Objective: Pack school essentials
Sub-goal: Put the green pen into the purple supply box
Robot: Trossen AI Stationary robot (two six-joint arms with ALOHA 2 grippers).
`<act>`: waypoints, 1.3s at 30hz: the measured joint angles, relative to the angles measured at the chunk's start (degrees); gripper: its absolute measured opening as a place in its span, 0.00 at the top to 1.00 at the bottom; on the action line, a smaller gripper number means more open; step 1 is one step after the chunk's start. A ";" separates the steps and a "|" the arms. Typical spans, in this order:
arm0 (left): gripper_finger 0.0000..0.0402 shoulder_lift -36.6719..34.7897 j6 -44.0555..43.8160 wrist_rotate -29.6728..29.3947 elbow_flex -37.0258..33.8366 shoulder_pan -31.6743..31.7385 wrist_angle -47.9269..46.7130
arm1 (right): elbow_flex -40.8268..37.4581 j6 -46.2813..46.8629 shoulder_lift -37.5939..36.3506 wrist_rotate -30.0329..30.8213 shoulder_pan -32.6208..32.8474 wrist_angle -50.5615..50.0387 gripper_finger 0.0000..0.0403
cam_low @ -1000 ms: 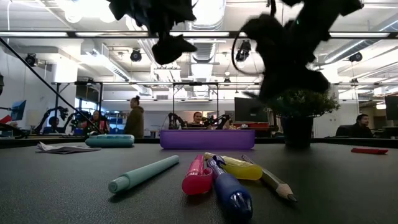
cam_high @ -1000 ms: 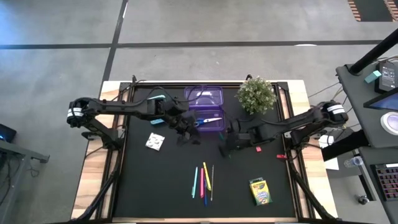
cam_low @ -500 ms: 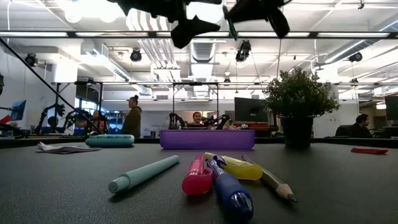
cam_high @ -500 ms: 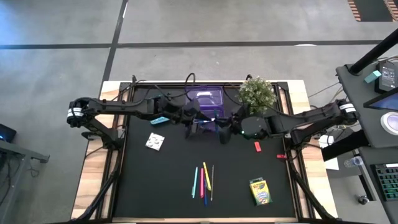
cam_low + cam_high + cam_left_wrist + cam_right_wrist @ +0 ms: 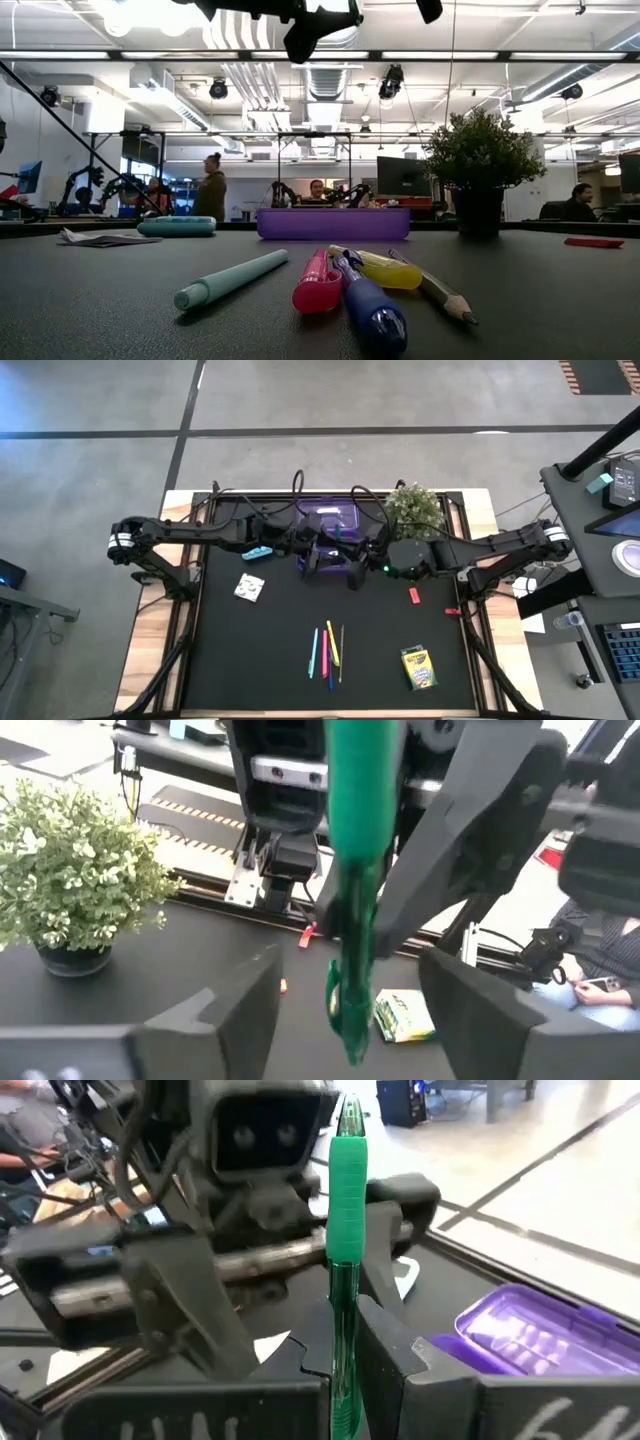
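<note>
Grippers meet above the purple case (image 5: 330, 520) at the far side of the table (image 5: 270, 660): the right gripper (image 5: 335, 1365) is closed on a green pen (image 5: 344, 1230), and the left gripper (image 5: 345, 1010) has its fingers wide apart around this same pen, not squeezing it.

Grey concrete floor (image 5: 100, 400) spreads out at twelve o'clock, crossed by dark lines. Over at three o'clock a dark desk (image 5: 600, 510) stands by. Level view: bright ceiling lights (image 5: 150, 15), exposed ducts (image 5: 245, 85), monitors (image 5: 400, 178), and people (image 5: 212, 188) at workstations.
</note>
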 joint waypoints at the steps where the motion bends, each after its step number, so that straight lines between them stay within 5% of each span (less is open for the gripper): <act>1: 0.50 0.00 0.01 0.02 0.00 -0.01 -0.09 | 0.08 -0.34 -0.04 0.02 0.00 -0.17 0.97; 12: 0.94 0.00 0.02 1.30 0.00 -0.04 0.29 | 0.25 -0.49 -0.15 -0.80 0.02 -0.40 0.97; 17: 0.95 0.00 0.01 1.71 0.00 -0.07 0.24 | 0.27 1.13 -0.35 -3.25 0.02 -0.92 0.92; 22: 0.95 0.00 0.04 1.99 0.00 -0.06 -0.14 | 0.91 5.87 -1.68 -3.72 0.02 -8.32 0.76; 30: 0.95 -0.02 3.74 1.37 -0.37 0.78 -6.24 | 9.07 24.02 -4.81 -7.90 0.06 -41.99 0.56; 36: 0.95 2.99 12.06 -7.21 -0.46 1.70 -18.67 | 7.48 43.36 -3.75 -8.28 2.80 -63.92 0.54; 39: 0.95 6.09 14.85 -11.20 -0.48 2.44 -21.20 | 4.09 50.24 -2.93 -10.61 4.85 -67.06 0.54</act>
